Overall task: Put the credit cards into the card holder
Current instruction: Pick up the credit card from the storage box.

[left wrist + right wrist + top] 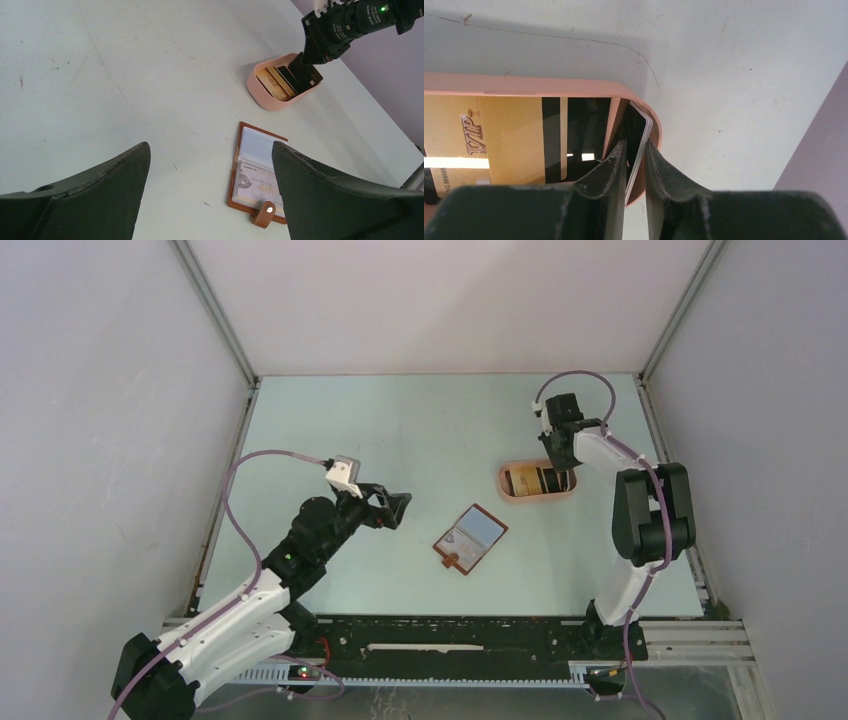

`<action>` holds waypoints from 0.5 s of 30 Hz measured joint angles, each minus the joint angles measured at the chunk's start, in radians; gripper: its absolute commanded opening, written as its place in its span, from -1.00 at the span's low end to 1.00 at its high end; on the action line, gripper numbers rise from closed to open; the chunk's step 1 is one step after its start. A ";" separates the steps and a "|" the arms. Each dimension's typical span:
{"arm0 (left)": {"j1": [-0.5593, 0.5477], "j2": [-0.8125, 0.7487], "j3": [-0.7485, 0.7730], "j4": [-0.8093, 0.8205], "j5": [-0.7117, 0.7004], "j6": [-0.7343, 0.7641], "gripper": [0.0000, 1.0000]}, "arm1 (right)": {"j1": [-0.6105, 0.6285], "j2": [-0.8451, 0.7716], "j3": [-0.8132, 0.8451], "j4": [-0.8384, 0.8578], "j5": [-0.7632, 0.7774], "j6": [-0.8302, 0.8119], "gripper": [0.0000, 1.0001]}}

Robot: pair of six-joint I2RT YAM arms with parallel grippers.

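The right gripper (635, 150) is down inside the pink tray (549, 85), at the rounded end of the tray that lies towards the table's right edge. Its two fingers (606, 170) are drawn nearly together with a white-edged card (640, 127) standing on edge between them, and are still closing on that one card, which leans against the tray's inner wall. Beside it in the tray lie the other credit cards (524, 135): a gold one printed "VIP" and dark ones with a black stripe, stacked overlapping. Seen from above, the tray (510, 490) sits on the table (400, 430) towards the right edge, about halfway between the far and near edges, and the right arm reaches over it from the near right corner with the right gripper (558, 476) dipping in. Well apart from the tray, nearer the near edge and about mid-table, the card holder (470, 538) lies flat and spread wide, its brown leather border framing clear inner pockets; in the left wrist view a pale "VIP" card shows inside one pocket of the card holder (257, 170), and the snap tab (265, 214) hangs off its closest edge. The left gripper (395, 508) hovers on the left-edge side of the holder, fingers spread wide apart and gripping nothing, touching neither holder nor tray.
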 measured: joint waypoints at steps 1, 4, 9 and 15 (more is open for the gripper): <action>0.000 0.000 0.000 0.000 0.002 -0.001 0.91 | -0.005 0.000 0.000 0.000 -0.009 0.002 -0.58; 0.000 0.000 0.000 0.002 0.008 -0.004 0.91 | -0.031 0.000 0.005 0.000 -0.060 0.018 -0.71; 0.000 0.020 0.000 0.037 0.032 -0.025 0.91 | -0.075 -0.003 0.018 -0.006 -0.170 0.051 -0.90; 0.000 0.119 0.000 0.136 0.144 -0.076 0.84 | -0.128 -0.006 0.019 -0.010 -0.306 0.054 -0.95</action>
